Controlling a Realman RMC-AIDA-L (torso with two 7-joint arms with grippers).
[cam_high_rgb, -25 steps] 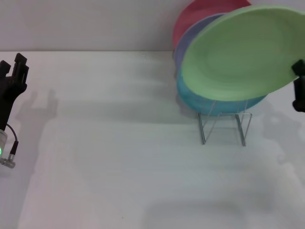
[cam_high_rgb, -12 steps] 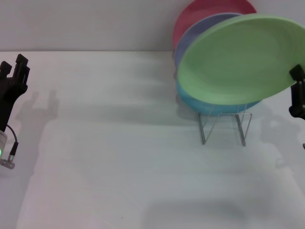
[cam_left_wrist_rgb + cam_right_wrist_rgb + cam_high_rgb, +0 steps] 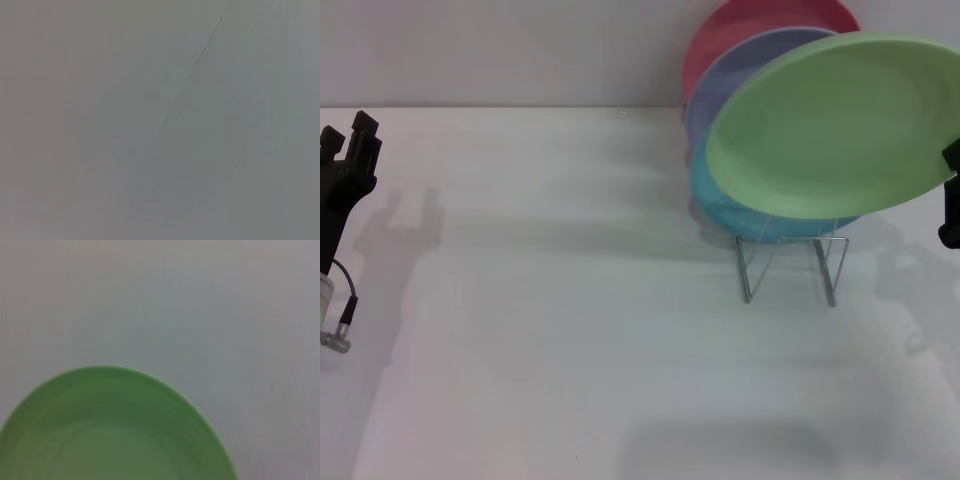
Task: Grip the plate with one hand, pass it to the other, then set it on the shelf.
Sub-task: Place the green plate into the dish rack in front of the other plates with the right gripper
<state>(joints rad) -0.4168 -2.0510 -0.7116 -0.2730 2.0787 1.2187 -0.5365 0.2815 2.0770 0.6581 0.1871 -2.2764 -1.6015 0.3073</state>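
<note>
The light green plate hangs tilted in the air at the right of the head view, in front of the plates standing on the shelf. My right gripper shows only as a black piece at the right edge, shut on the plate's rim. The right wrist view shows the plate close up against a plain grey surface. The shelf is a thin silver wire rack; its legs show below the plates. My left gripper rests at the far left edge, open and holding nothing.
On the rack stand a sky-blue plate, a lavender plate and a red plate. White table spreads in front of and left of the rack. The left wrist view shows only a plain grey surface.
The green plate has dropped a little and shifted slightly right with the right gripper. The left arm has not moved.
</note>
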